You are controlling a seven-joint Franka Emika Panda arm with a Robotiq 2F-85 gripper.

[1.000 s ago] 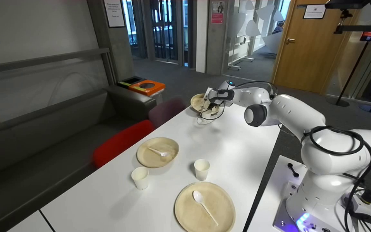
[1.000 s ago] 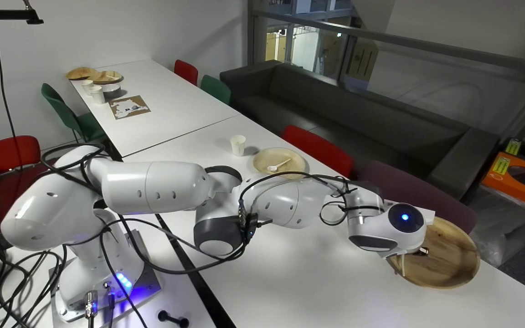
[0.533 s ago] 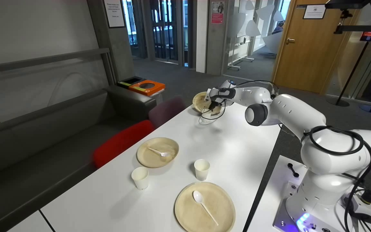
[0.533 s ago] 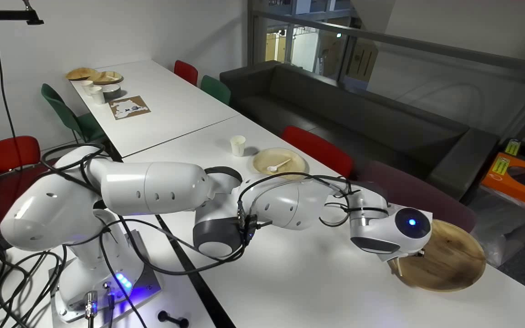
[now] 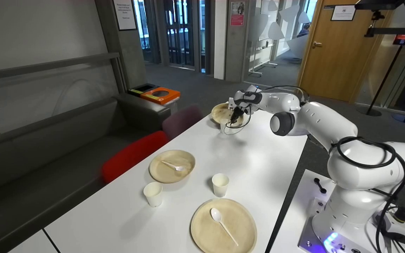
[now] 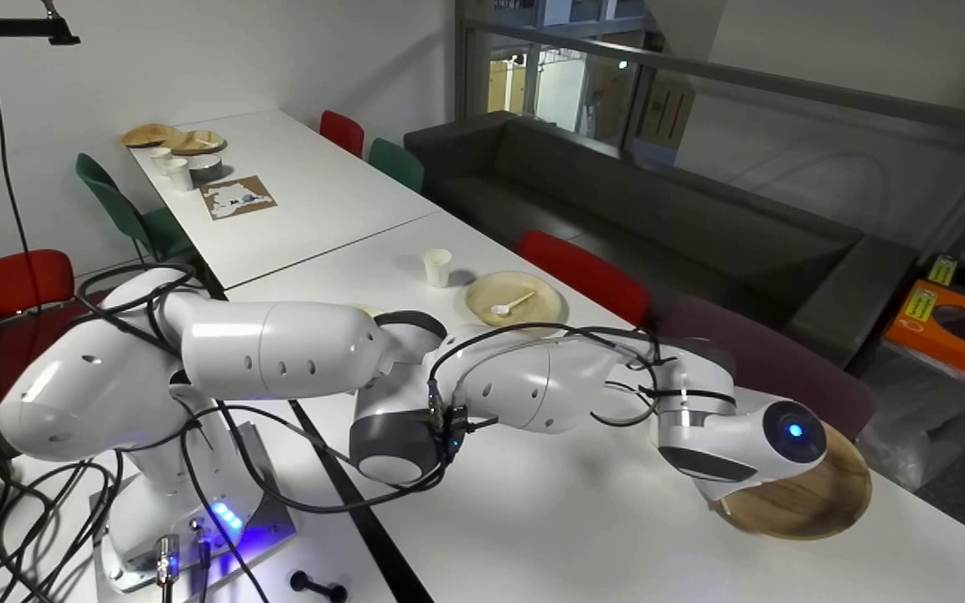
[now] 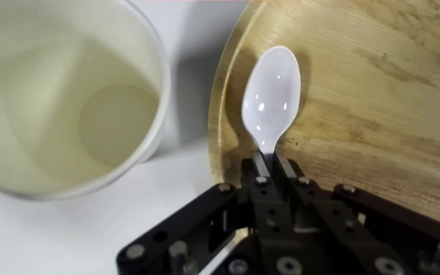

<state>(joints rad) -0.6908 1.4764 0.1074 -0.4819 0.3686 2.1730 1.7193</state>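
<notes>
My gripper (image 7: 270, 162) is shut on a white plastic spoon (image 7: 272, 89) at its neck, with the bowl pointing away from the fingers. The handle is hidden between and behind the fingers. The spoon and its shadow lie over the left part of a round wooden plate (image 7: 376, 126); whether it touches the plate I cannot tell. A pale paper cup (image 7: 113, 126) stands open and upright left of the plate, apart from the gripper. The plate shows in both exterior views (image 5: 220, 110) (image 6: 817, 498). In an exterior view the gripper (image 5: 234, 119) is small; the arm covers it elsewhere.
On the white table (image 5: 258, 161) are a plate with a spoon (image 5: 167, 172), a nearer plate (image 5: 206, 232) with a spoon, and two cups (image 5: 153, 193) (image 5: 220, 184). Chairs (image 5: 135, 153) and a sofa line one side. A cable hangs around the wrist.
The wrist has shifted and tilted, moving right and slightly down in an exterior view. The wooden plate by the gripper has shifted slightly. The other plates and cups have not moved.
</notes>
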